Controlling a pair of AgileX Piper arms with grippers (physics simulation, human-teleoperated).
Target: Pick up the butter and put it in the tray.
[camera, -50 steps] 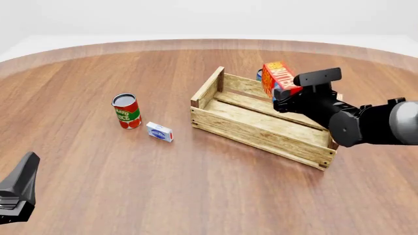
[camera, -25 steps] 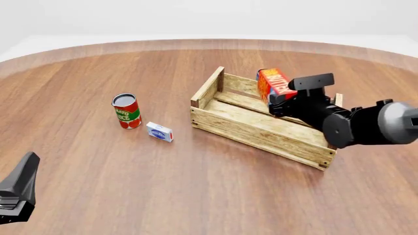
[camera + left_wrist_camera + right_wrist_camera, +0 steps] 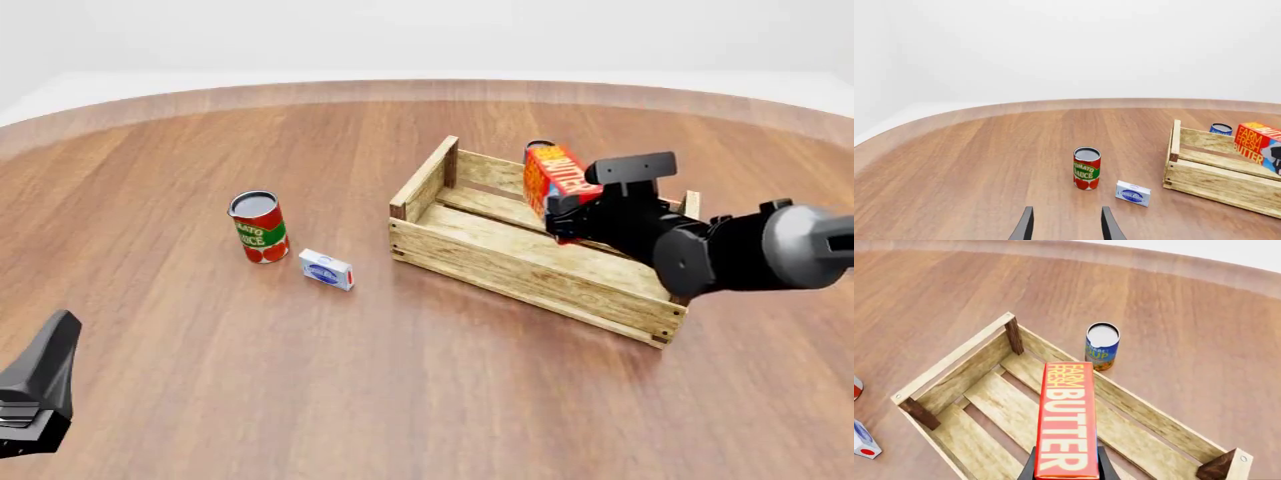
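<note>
Butter (image 3: 554, 178) is up in the air, pinched lengthwise in the right hand (image 3: 571, 208) and hanging over the tray (image 3: 521, 262), tilted with its far end raised. From the right wrist camera the red carton (image 3: 1066, 420) fills the middle of the shot, orange-yellow "FARM FRESH BUTTER" lettering facing up, and the 2 dark fingers (image 3: 1102, 465) of that hand press on its long sides near the close end. Below it lie the pale floor slats of the tray (image 3: 987, 402), dark corner posts showing at 3 corners. The carton sits above the tray's far-right part in the front view, clear of the slats as far as I can tell.

Just beyond the tray's far wall stands a blue can (image 3: 1102, 346), upright, close to the wood but outside it.

Over on the left of the counter (image 3: 267, 400), a red-green can (image 3: 258, 227) stands upright, well apart from the tray, and a small blue-white box (image 3: 326, 269) lies just beside it, nearer the arms.

The left hand (image 3: 1065, 227) hovers low over bare wood, fingers spread with nothing between them, far from everything; in the front view only its dark body shows at the lower-left corner.
</note>
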